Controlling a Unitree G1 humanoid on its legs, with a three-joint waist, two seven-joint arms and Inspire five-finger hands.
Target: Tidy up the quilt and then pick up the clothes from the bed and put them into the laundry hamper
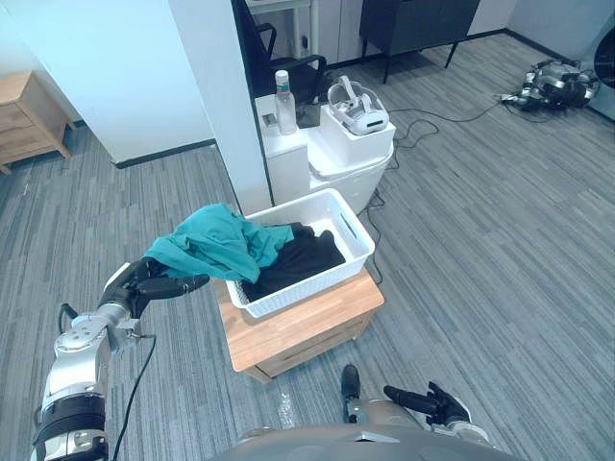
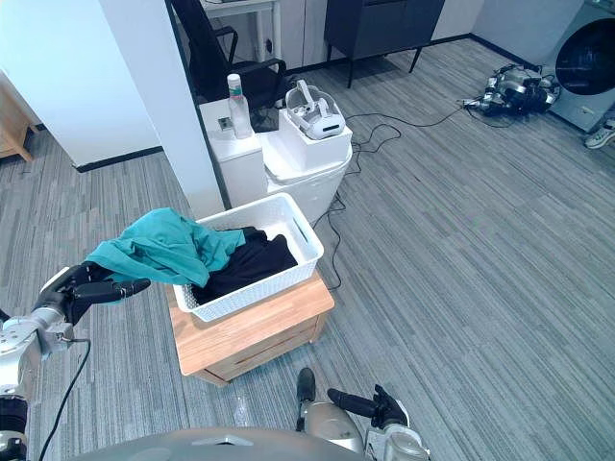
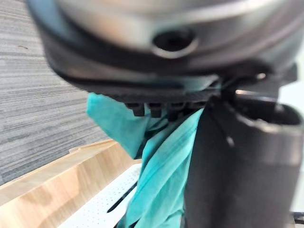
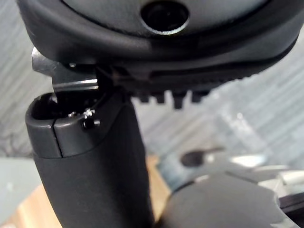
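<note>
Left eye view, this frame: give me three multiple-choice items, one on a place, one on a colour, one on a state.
1. The white basket stands on:
A the floor
B a wooden stand
C a chair

2. The garment draped over the basket's rim is:
A red
B white
C teal

3. The right hand is:
A open, holding nothing
B shut on a bottle
C shut on the basket's handle

Answers:
1 B, the basket rests on the stand's top.
2 C, the teal cloth hangs over the rim by the left hand.
3 A, its fingers are straight, with nothing between them.
</note>
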